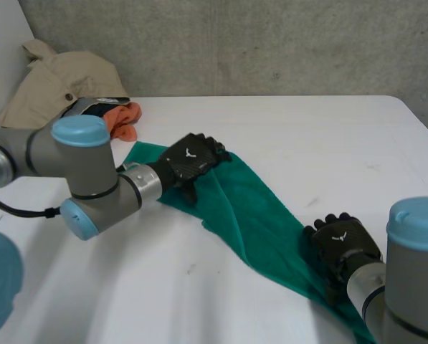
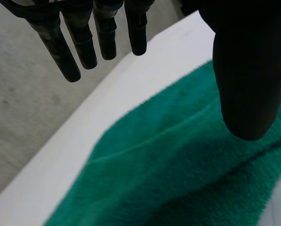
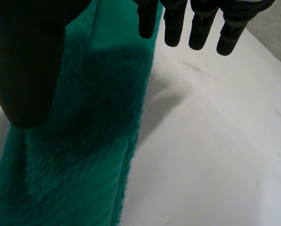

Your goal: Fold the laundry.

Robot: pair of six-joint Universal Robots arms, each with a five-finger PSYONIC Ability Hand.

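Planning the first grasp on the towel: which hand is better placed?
Probably left: the open left hand sits over the green towel's far end; the open right hand is at a long edge, short of the near end.

The towel beneath both hands is plain teal green, unpatterned. The left hand and right hand are black. The table is white. Beyond the left hand lie a beige garment and an orange cloth. The wall is mottled grey. The arms are grey with light-blue caps.
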